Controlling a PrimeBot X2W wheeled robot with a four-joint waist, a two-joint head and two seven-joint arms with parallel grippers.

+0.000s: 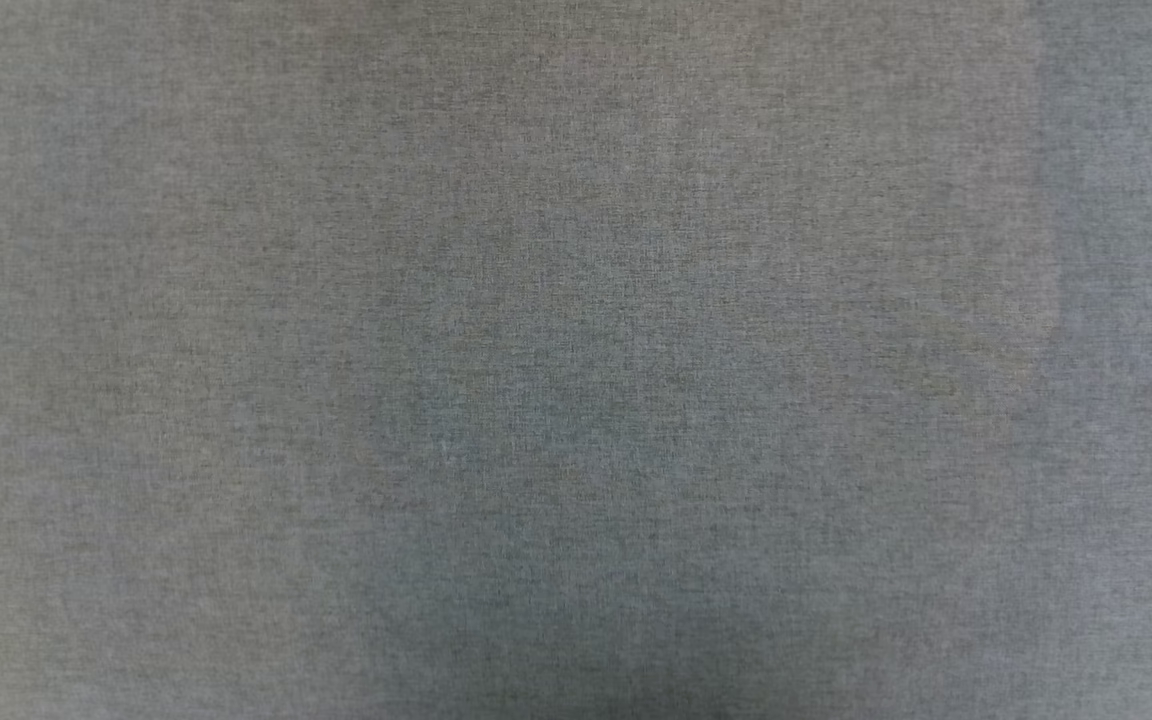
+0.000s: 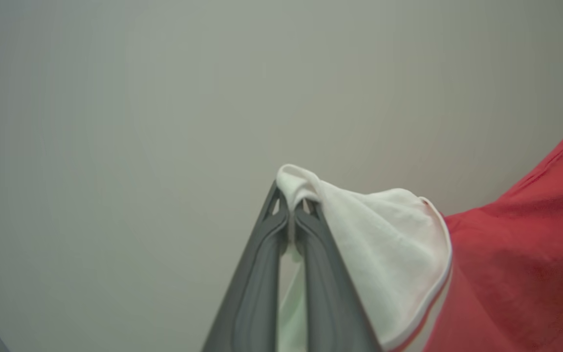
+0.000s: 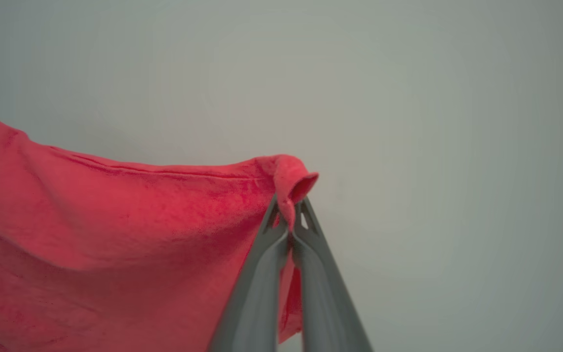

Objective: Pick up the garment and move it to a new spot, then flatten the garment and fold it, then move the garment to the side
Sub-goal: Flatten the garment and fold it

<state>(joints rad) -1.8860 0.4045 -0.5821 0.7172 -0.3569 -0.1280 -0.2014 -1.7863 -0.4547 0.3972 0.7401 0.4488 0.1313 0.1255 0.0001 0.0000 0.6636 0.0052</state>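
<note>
The garment is a red shirt with a white sleeve. In the left wrist view my left gripper (image 2: 291,208) is shut on a pinch of the white sleeve (image 2: 384,244), and the garment's red body (image 2: 526,254) hangs off to the right. In the right wrist view my right gripper (image 3: 289,212) is shut on a corner of the garment's red cloth (image 3: 115,225), which spreads away to the left. Both pinched edges poke up past the fingertips.
The head view looks straight at a grey woven cloth surface (image 1: 576,360). Behind the garment in both wrist views stands a plain pale grey background (image 2: 164,98) with no objects on it.
</note>
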